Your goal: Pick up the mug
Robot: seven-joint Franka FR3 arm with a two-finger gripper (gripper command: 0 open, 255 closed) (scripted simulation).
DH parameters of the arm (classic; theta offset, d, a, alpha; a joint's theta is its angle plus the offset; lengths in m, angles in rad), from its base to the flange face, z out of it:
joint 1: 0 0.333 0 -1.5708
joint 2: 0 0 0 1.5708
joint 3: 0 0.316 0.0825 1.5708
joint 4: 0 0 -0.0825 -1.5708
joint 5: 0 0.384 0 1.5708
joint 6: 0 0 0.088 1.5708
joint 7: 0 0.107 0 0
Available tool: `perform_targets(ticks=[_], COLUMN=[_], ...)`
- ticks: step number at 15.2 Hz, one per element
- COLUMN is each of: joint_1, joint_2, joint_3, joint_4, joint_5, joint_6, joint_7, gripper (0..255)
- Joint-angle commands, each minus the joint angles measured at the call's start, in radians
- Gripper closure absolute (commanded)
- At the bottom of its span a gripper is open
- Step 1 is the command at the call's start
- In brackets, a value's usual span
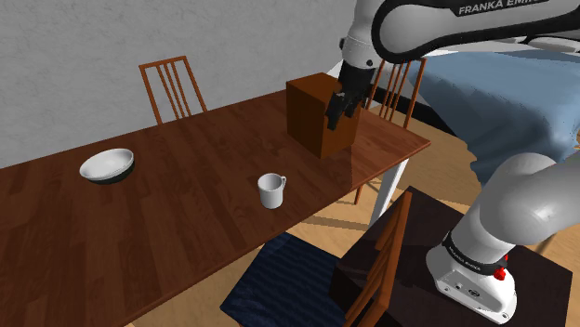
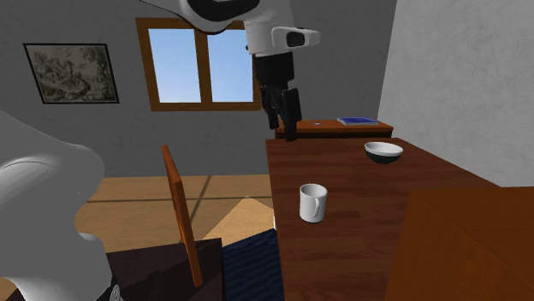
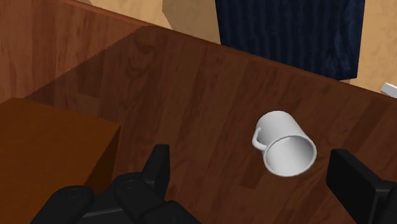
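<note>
A white mug (image 1: 270,190) stands upright on the brown wooden table (image 1: 177,237), near the table's front edge. In the second exterior view the mug (image 2: 312,203) has its handle turned toward the camera. My black gripper (image 1: 335,117) hangs in the air well above the table, up and to the shoulder view's right of the mug, in front of a brown box. It is open with nothing between the fingers. In the wrist view the mug (image 3: 284,143) lies ahead of the gripper (image 3: 251,160), closer to the right finger (image 3: 355,183), apart from both.
A brown box (image 1: 319,111) stands on the table by the gripper. A white bowl (image 1: 107,165) sits far along the table. Wooden chairs (image 1: 173,87) (image 1: 385,253) stand at both sides, a dark blue chair cushion (image 1: 283,279) lies below the edge, and a blue bed (image 1: 502,93) is behind.
</note>
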Motion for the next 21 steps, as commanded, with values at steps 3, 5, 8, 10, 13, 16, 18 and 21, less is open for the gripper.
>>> perform_targets(ticks=[3, 5, 8, 10, 13, 16, 18, 21], joint_1=[0.003, 0.003, 0.0, -0.003, -0.005, 0.004, 0.019, 0.057], joint_2=[0.125, 0.191, 0.296, 0.37, 0.487, 0.611, 0.695, 0.821], joint_3=[0.069, 0.104, 0.154, 0.186, 0.226, 0.253, 0.26, 0.253], joint_4=[0.017, 0.031, 0.063, 0.09, 0.142, 0.205, 0.255, 0.339], joint_5=[-0.012, -0.026, -0.062, -0.096, -0.165, -0.252, -0.315, -0.406], joint_6=[0.106, 0.154, 0.219, 0.258, 0.306, 0.341, 0.355, 0.364], joint_7=[0.064, 0.101, 0.162, 0.209, 0.288, 0.375, 0.434, 0.515], gripper=[0, 0, 0, 0, 0, 0, 0, 0])
